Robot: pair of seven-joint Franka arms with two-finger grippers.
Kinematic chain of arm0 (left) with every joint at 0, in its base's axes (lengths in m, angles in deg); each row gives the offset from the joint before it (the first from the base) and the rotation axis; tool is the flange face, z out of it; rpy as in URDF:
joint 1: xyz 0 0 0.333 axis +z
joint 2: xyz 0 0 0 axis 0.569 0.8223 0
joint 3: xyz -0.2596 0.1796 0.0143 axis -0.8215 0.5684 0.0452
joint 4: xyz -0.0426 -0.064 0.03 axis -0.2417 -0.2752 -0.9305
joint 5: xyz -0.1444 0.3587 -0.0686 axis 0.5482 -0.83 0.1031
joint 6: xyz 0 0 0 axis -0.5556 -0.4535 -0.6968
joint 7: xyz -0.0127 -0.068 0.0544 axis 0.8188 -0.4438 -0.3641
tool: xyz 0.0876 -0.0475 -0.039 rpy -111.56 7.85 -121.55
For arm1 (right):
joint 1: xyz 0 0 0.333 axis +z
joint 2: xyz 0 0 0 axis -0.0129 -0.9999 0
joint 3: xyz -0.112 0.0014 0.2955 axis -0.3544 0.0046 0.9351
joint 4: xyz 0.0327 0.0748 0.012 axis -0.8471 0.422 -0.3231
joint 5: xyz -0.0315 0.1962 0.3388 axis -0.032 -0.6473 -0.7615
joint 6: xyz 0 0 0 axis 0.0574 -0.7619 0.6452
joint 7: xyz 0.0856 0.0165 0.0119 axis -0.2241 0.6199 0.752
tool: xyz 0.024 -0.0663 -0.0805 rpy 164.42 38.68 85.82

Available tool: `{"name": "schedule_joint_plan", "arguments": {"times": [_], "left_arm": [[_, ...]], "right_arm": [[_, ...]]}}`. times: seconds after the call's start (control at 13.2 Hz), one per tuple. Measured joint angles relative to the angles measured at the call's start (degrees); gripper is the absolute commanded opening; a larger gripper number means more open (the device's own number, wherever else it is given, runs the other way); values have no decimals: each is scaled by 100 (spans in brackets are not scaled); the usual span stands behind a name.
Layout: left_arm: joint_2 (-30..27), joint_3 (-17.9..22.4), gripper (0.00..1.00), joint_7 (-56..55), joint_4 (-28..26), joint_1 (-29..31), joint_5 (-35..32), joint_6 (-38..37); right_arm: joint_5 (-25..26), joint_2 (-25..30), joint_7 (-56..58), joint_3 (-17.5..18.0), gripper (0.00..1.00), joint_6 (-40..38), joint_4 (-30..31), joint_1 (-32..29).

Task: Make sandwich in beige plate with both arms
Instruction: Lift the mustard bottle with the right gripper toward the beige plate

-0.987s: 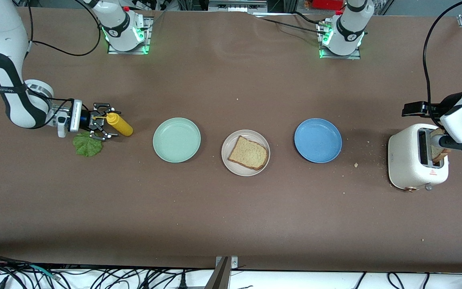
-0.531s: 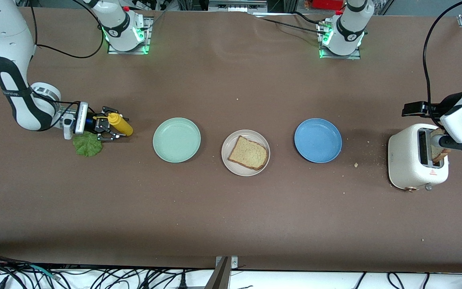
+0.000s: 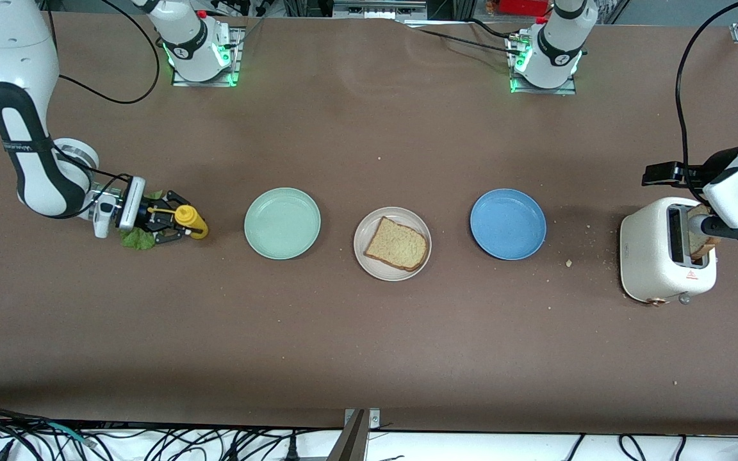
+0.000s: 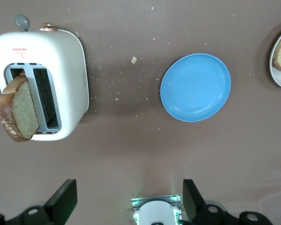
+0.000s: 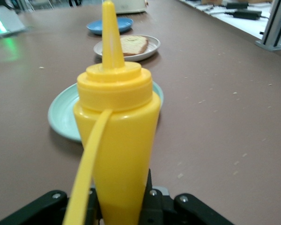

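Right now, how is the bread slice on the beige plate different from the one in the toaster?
The bread slice on the beige plate lies flat in the table's middle; the toaster slice stands on edge, sticking out of a toaster slot at the left arm's end. The plate slice is out in the open; the toaster slice sits under the open left gripper. Both are tan with brown crust.
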Motion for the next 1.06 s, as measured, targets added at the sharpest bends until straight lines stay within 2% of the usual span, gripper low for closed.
{"name": "schedule_joint_plan", "arguments": {"times": [0.15, 0.3, 0.68, 1.06], "left_arm": [[0, 0, 99, 0, 0, 0, 0, 0], [0, 0, 99, 0, 0, 0, 0, 0], [0, 0, 99, 0, 0, 0, 0, 0], [0, 0, 99, 0, 0, 0, 0, 0]], "right_arm": [[229, 132, -814, 4, 0, 413, -255, 393], [854, 167, -1834, 5, 0, 703, -663, 747], [3449, 189, -5132, 31, 0, 1131, -1759, 1792], [6071, 169, -8616, 53, 0, 1163, -2296, 3034]]}}
